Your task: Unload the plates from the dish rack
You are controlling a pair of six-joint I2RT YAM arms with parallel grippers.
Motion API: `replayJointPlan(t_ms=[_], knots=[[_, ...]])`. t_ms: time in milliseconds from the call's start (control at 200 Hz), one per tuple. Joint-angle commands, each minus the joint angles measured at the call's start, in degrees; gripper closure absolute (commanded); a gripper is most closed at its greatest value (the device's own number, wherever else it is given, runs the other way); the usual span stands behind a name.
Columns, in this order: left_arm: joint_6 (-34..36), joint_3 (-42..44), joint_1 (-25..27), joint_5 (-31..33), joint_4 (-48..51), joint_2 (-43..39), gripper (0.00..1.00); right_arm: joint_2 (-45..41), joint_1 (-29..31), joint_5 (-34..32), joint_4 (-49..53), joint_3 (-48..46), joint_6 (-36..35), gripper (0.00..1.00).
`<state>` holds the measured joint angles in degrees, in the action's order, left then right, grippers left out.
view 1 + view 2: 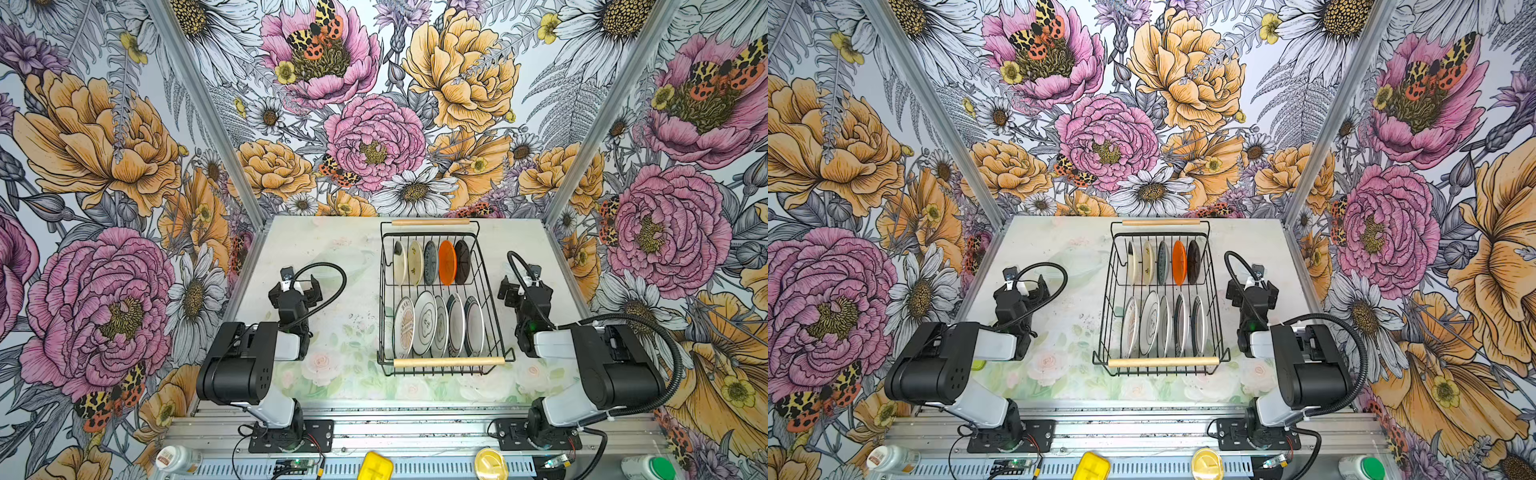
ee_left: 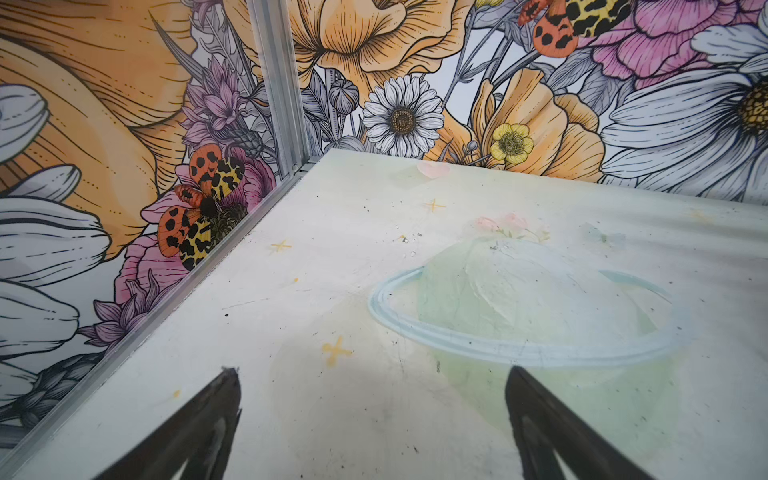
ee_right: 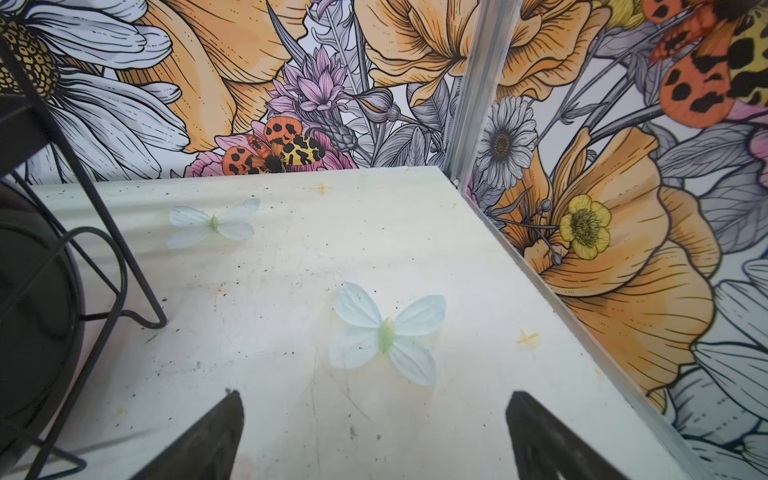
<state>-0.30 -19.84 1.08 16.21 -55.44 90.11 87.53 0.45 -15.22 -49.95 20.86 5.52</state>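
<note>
Gaping empty, left jaws, right jaws flank dish rack (image 1: 449, 361); table (image 1: 332, 257) open leftward.

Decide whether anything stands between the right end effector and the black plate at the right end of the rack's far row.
Yes. The right end effector sits outside the dish rack, jaws open, and the rack's right wire wall stands between it and the black plate. From above, nothing visible covers the plate.
</note>
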Motion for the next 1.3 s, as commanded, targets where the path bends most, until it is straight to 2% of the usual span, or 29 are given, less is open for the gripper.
replayJointPlan(t_ms=[0, 936, 1056, 1131, 1201, 1296], knots=[[-0.96, -0.82, -0.34, -1.09, -0.27, -1.25, 0.01, 0.45, 0.43, -0.30, -1.66, 0.62, 0.29, 0.00], [-0.64, -0.95, 0.01, -0.62, -0.08, -1.28, 0.01, 0.24, 0.47, -0.43, -1.85, 0.61, 0.18, 0.00], [-0.34, -1.00, 0.32, -0.13, -0.05, -1.32, 0.01, -2.51, 0.52, -0.86, 0.76, 0.75, 0.39, 0.01], [-0.92, -2.06, 0.58, 1.61, 3.85, -3.22, 0.01, -4.98, 0.51, -1.63, 3.21, 0.99, 0.58, 0.01], [-0.45, -2.31, 0.54, 0.62, 4.66, -3.98, 0.01, -8.26, 0.52, -1.70, 7.13, 1.76, 0.63, 0.00], [-0.11, -4.19, 1.31, 3.27, 10.88, -6.65, 0.01, -13.24, 0.45, -4.34, 16.42, 4.57, 2.39, 0.00]])
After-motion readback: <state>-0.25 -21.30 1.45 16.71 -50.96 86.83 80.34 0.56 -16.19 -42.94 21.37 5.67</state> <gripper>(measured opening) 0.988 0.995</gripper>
